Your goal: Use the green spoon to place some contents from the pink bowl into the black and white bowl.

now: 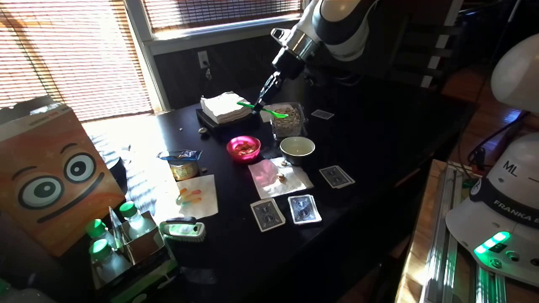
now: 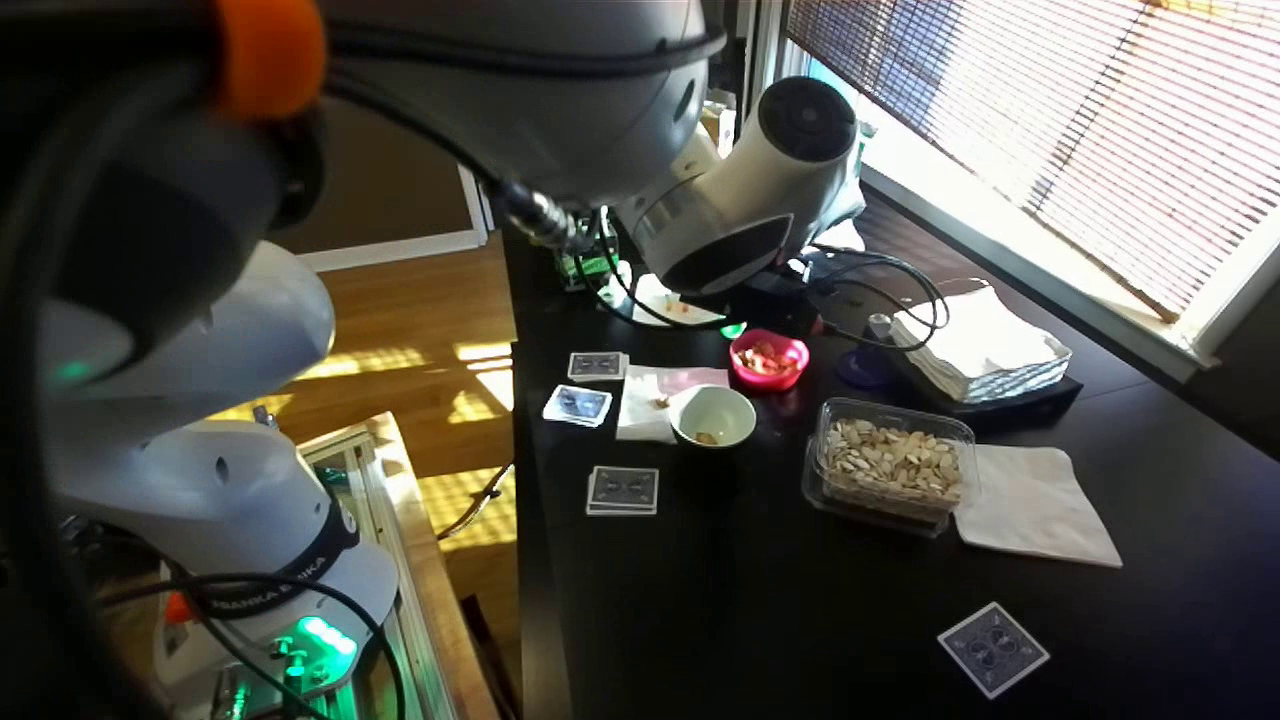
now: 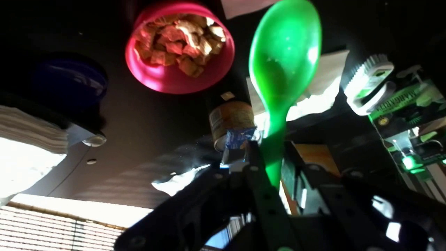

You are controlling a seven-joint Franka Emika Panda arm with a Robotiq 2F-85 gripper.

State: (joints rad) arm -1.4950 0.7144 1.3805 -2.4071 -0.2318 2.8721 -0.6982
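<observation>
Indoors, the end effector [image 1: 257, 108] clasps the green spoon [image 3: 278, 97] above a dark table [image 1: 370, 126] near sunlit window blinds [image 1: 67, 63].

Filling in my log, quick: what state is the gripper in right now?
Gripper: closed, holding the green spoon by its handle.

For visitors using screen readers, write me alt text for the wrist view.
A black gripper holds a green spoon, apparently empty, pointing toward the top of the picture. Left of it in the picture, a pink bowl of chunks stands on a dark table; also visible are a can, a scrub brush and a stack of white napkins.
</observation>
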